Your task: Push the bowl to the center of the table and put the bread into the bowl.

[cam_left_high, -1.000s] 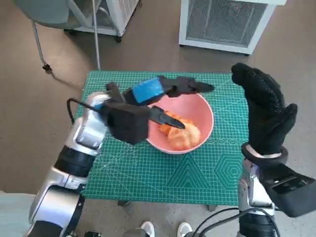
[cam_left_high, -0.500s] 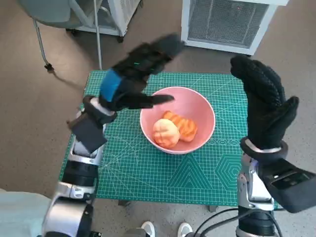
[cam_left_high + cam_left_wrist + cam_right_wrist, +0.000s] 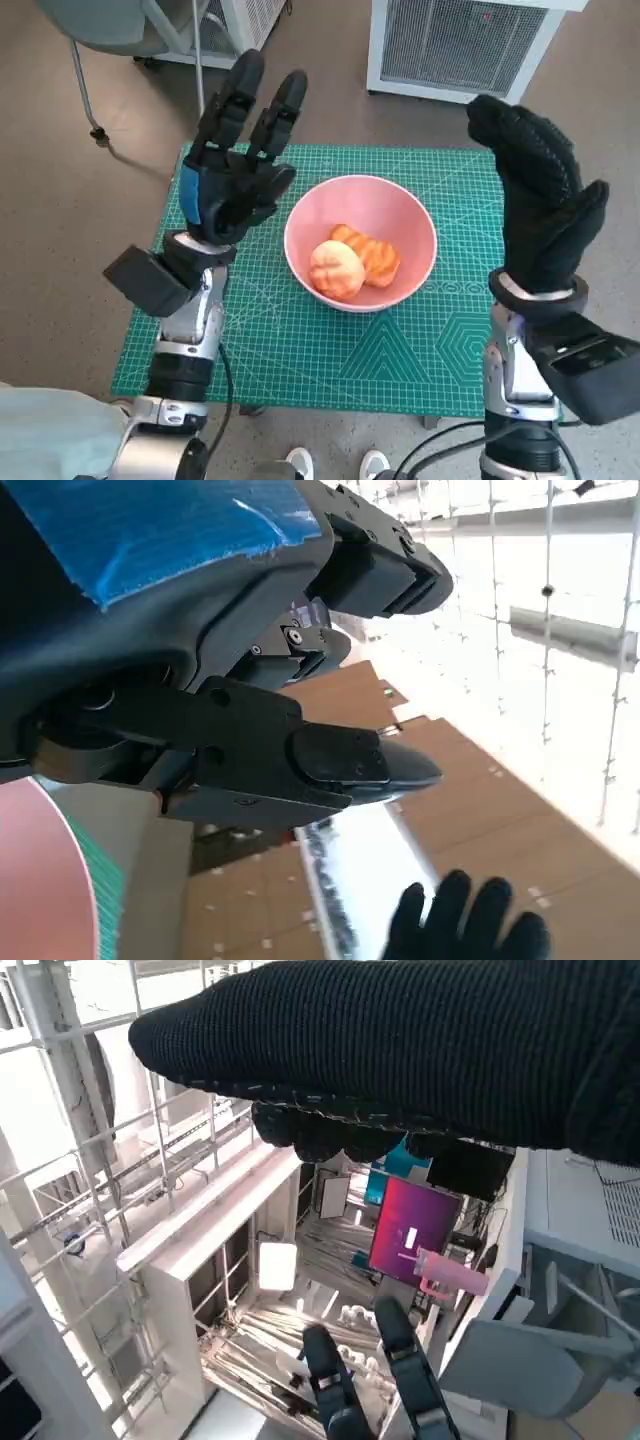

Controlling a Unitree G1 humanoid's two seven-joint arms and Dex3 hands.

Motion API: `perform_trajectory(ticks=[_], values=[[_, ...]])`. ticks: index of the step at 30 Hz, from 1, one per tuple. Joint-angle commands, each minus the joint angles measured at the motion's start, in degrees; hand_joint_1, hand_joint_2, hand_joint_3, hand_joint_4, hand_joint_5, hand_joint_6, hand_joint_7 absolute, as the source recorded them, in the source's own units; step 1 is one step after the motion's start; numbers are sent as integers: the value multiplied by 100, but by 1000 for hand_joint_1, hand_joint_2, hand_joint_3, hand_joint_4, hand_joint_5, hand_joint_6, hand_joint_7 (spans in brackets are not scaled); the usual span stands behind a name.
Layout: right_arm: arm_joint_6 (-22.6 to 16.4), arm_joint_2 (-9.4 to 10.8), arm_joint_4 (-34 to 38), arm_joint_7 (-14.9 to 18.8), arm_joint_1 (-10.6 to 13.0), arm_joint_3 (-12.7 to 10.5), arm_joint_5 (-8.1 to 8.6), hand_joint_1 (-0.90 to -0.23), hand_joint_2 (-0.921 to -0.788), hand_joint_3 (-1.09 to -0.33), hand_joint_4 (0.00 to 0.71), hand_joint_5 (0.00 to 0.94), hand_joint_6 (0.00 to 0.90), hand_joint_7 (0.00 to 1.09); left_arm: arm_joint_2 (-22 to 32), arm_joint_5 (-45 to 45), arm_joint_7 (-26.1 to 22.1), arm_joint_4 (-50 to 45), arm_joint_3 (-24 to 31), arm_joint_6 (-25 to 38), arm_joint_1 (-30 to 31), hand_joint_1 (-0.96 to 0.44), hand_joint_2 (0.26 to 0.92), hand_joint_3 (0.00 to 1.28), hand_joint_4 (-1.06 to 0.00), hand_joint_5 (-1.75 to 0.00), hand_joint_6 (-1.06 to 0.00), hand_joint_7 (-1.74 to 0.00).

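The pink bowl (image 3: 361,242) sits near the middle of the green mat (image 3: 300,340), a sliver of its rim (image 3: 35,880) showing in the left wrist view. Inside it lie two pieces of orange bread (image 3: 352,261). My left hand (image 3: 234,165) is raised upright left of the bowl, fingers spread and pointing up, holding nothing. My right hand (image 3: 538,205) stands upright at the table's right edge, fingers straight, empty. The left wrist view shows my left hand (image 3: 200,640) and the gloved right hand (image 3: 465,925) beyond it.
White cabinets (image 3: 455,45) with mesh fronts stand on the floor behind the table. A chair (image 3: 120,30) is at the back left. A person's white shoes (image 3: 335,464) show below the table's near edge.
My left hand has lifted out of the bowl, swung left and turned upright with fingers spread. The bread stays in the bowl. My right hand has hardly moved.
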Motion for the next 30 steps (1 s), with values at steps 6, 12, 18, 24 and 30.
perform_trajectory(ticks=[6,12,18,24,30], values=[[105,-42,169,-79,-225,-44,-33,-465,-921,-631,354,31,0,761,-134,-169,-152,-516,-48,99,278,-389,921,241,-306,0,-380,-40],[95,-41,259,-130,-337,-62,-89,-468,-921,-615,357,31,9,756,-198,-130,-109,-577,-29,8,334,-380,921,253,-302,0,-377,-35],[62,-41,344,-181,-409,-62,-144,-459,-921,-611,360,31,21,747,-245,-104,-42,-586,-9,-91,371,-379,921,266,-306,-2,-369,-27],[45,-59,420,-192,-443,-56,-148,-453,-921,-608,359,29,32,738,-250,9,55,-580,-32,-198,414,-379,921,277,-307,-2,-366,-23],[85,-71,454,-175,-465,-43,-137,-450,-921,-609,357,27,34,732,-215,334,272,-487,-24,-417,418,-375,921,291,-310,-3,-365,-20]])
